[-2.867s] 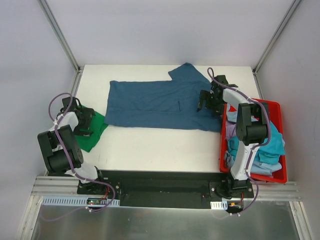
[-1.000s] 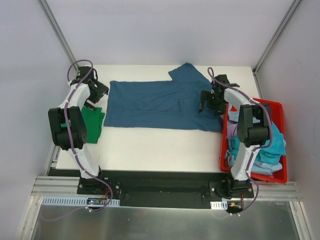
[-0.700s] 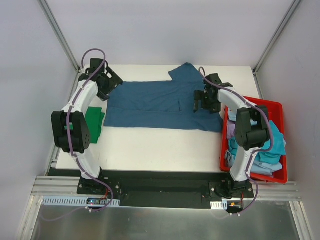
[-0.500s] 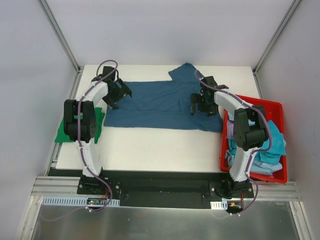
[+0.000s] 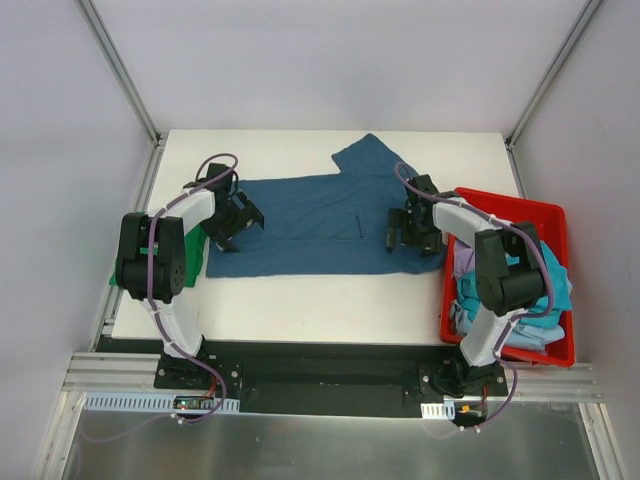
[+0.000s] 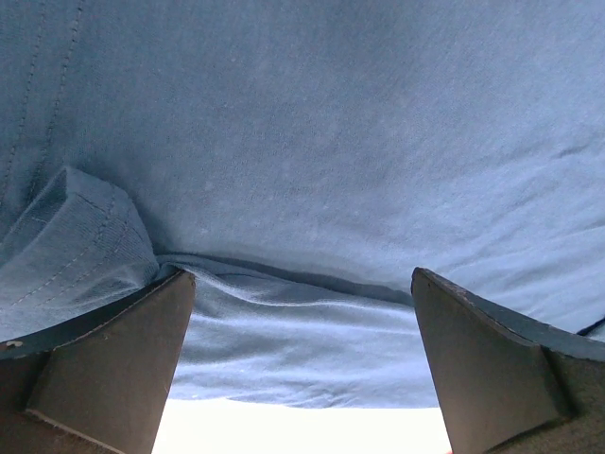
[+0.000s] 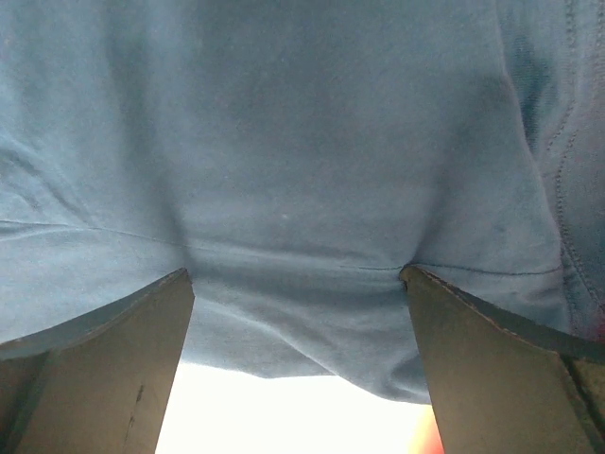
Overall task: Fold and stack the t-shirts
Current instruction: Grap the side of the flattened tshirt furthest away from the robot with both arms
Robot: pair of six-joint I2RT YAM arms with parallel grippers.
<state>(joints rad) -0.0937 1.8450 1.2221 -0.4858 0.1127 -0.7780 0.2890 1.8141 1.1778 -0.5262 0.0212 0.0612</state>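
A dark teal-blue t-shirt (image 5: 310, 215) lies spread across the white table (image 5: 300, 300), one sleeve pointing to the back. My left gripper (image 5: 232, 222) is open, its fingers pressed down on the shirt's left end; blue cloth (image 6: 312, 170) fills its wrist view. My right gripper (image 5: 400, 228) is open, pressed on the shirt's right end near the front edge; the cloth (image 7: 284, 142) fills that view too. A bright green tee (image 5: 193, 250) lies at the table's left edge, mostly hidden behind my left arm.
A red plastic bin (image 5: 555, 215) stands at the right edge of the table, holding several crumpled tees (image 5: 520, 300) in teal, light blue and lavender. Metal frame posts rise at both back corners.
My left gripper swung from the green tee round the back-left corner and down onto the blue shirt's left end. Both grippers moved nearer, and the shirt has shifted toward the front.
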